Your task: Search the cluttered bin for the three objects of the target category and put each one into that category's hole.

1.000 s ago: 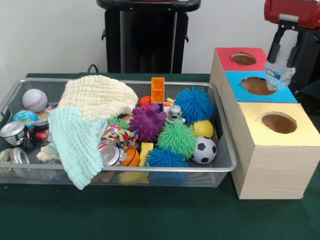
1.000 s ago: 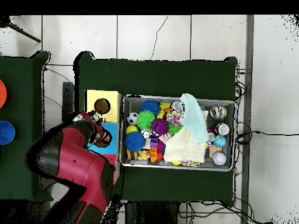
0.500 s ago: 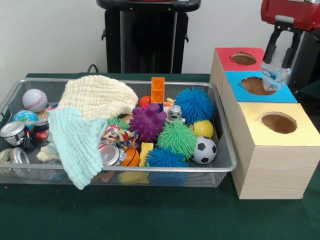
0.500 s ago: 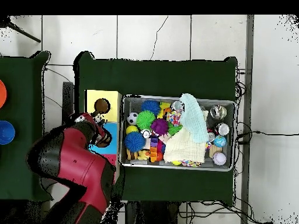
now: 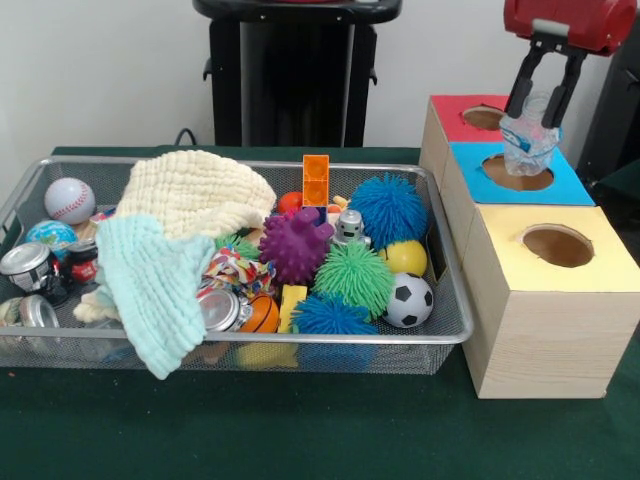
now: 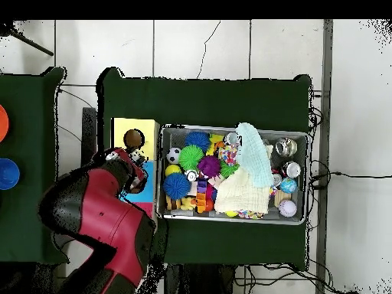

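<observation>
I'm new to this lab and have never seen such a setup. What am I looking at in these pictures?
A red robot arm sorts things from a wire bin into three boxes with holes: red, blue and yellow. One picture looks across the table, the other straight down from above. The bin holds spiky balls, a soccer ball, a baseball, cans and two cloths. The gripper is shut on a crumpled clear plastic bottle, above the blue box.
</observation>
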You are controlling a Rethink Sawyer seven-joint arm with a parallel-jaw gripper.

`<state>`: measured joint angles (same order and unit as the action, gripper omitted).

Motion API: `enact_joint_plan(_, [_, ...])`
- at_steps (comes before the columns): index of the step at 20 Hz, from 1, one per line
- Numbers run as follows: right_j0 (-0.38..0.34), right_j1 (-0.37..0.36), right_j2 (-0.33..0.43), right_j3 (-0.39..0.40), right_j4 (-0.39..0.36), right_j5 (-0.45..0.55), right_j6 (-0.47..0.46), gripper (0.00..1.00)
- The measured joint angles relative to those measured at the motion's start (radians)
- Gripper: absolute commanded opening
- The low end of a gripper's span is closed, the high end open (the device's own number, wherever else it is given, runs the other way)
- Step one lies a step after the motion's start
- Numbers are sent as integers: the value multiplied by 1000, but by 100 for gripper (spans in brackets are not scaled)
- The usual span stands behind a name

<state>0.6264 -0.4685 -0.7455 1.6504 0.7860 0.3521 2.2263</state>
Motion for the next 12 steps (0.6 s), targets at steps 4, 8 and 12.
enact_joint_plan(4, [-1,1,-1,2,0,0,0,0])
enact_joint_plan(8, [-2,3,-1,5,0,-10,0,0])
enact_joint_plan(12, [-4,5,0,14,0,-45,0,0])
